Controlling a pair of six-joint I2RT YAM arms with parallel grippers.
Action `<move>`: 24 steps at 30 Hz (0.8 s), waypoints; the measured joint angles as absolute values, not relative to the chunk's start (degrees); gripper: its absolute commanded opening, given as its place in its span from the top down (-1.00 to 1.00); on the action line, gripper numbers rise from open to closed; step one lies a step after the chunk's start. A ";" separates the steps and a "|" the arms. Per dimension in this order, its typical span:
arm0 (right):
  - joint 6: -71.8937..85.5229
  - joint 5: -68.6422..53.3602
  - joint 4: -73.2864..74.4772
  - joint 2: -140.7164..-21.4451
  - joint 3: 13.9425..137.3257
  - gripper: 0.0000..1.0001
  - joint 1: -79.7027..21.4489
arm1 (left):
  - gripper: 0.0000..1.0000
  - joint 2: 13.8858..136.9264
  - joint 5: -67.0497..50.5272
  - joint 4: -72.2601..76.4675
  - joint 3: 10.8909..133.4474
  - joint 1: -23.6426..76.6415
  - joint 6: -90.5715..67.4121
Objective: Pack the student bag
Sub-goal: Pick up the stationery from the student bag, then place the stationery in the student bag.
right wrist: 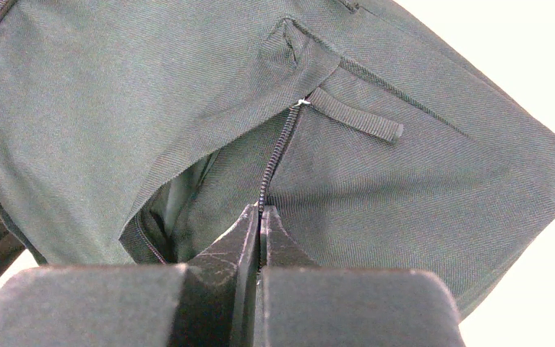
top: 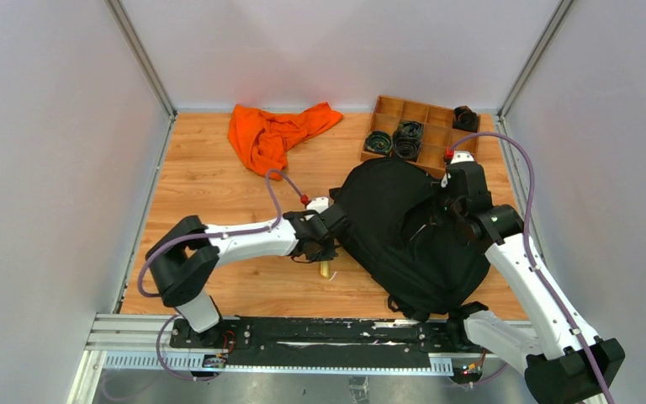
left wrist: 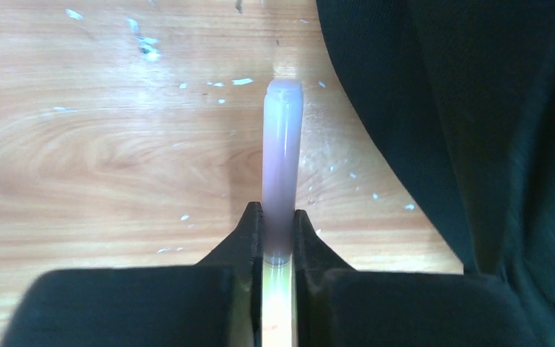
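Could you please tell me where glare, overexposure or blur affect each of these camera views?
Top external: even light, soft shadows, all sharp. Left wrist: white glare patches on the table, the pale stick glows washed out, the left pincer looks soft. Right wrist: background beyond the student bag blown to white; the right pincer is blurred.

On the table the student bag lies right of centre, with a compartment tray just behind it, a crumpled cloth behind-left and a tube beside its left edge.

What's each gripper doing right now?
Left gripper: closed on a pale tube.
Right gripper: closed on the student bag at its zipper.
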State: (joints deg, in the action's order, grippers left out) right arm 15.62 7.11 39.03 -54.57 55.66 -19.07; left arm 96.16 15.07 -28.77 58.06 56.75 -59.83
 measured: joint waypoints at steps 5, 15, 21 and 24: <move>15.62 7.09 39.03 -54.35 55.66 1.00 -19.07 | 1.00 86.70 18.81 -34.33 59.02 56.75 -57.54; 15.62 6.28 39.00 -52.62 55.53 1.00 -19.07 | 1.00 78.06 9.39 -19.46 72.25 56.73 -41.93; 15.64 5.56 39.03 -51.86 55.37 1.00 -19.07 | 1.00 92.95 -3.57 -10.11 82.24 56.75 -37.89; 15.66 5.52 39.03 -51.07 55.11 1.00 -19.07 | 1.00 100.42 -9.58 -6.68 84.31 56.75 -38.04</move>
